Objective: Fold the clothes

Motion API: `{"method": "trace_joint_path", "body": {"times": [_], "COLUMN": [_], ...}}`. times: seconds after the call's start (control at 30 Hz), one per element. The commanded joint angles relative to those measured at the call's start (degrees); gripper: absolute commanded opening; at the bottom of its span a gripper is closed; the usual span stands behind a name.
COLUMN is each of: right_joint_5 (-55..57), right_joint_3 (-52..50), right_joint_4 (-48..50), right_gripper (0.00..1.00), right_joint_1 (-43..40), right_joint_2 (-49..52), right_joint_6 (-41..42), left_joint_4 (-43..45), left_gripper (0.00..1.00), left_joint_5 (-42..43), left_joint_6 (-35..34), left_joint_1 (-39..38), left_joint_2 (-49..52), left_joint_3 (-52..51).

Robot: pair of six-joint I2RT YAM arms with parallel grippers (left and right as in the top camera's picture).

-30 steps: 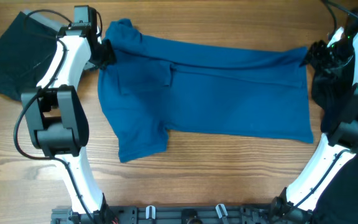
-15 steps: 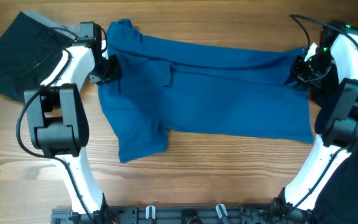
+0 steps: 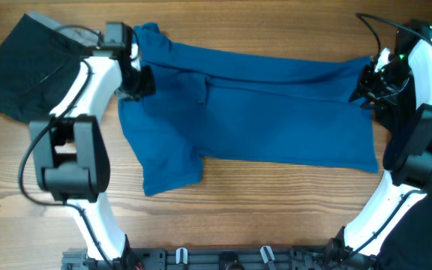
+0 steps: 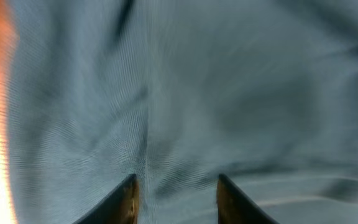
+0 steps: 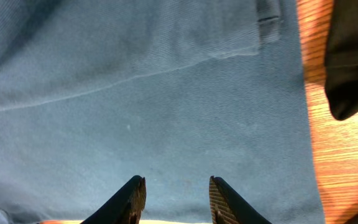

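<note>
A blue shirt (image 3: 276, 112) lies spread lengthwise across the wooden table, one sleeve hanging toward the front left. My left gripper (image 3: 142, 81) hovers over the shirt's upper left part near the collar end. In the left wrist view it (image 4: 176, 200) is open, with blurred blue fabric (image 4: 216, 93) filling the frame and nothing between the fingers. My right gripper (image 3: 362, 84) sits at the shirt's right edge. The right wrist view shows it (image 5: 176, 200) open above flat blue cloth (image 5: 135, 93), close to the hem and bare wood.
A dark garment (image 3: 21, 67) lies at the back left beside the left arm. More dark cloth (image 3: 396, 112) is piled at the right edge under the right arm, also visible as dark cloth (image 5: 353, 56) in the right wrist view. Bare wood (image 3: 261, 210) runs along the front.
The left gripper slid from the shirt's left edge rightward onto the fabric. The right gripper dipped inward over the right edge, then eased back. The shirt's shape looks the same.
</note>
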Motion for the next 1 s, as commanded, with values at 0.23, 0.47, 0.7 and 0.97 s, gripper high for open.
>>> {"method": "trace_joint_path", "body": {"times": [0.23,0.47,0.7,0.97], "right_joint_5": [0.94,2.78,14.27,-7.06], "right_joint_3": [-5.70,-22.75,-27.08,-26.99], "right_joint_4": [3.54,14.29,8.90,22.56], "right_gripper": [0.33,0.27,0.17,0.38], "right_joint_1": [-1.60,-1.92,-2.97,-3.50], "right_joint_2": [-0.81,-0.81,-4.72,-22.93], "right_joint_6": [2.16,8.24,15.54,-1.60], "left_joint_4": [-0.96,-6.99,-14.29,-12.94], "left_gripper": [0.04,0.04,0.04,0.23], "left_joint_5": [-7.08,-9.90,-11.39,-5.46], "left_joint_6": [-4.57,-4.55,-4.55,-3.87], "left_joint_1": [0.39,1.79,3.52,3.50], "left_joint_2": [6.88,6.86,6.69,-1.25], "left_joint_3": [-5.27,-5.73,-5.73,2.03]}}
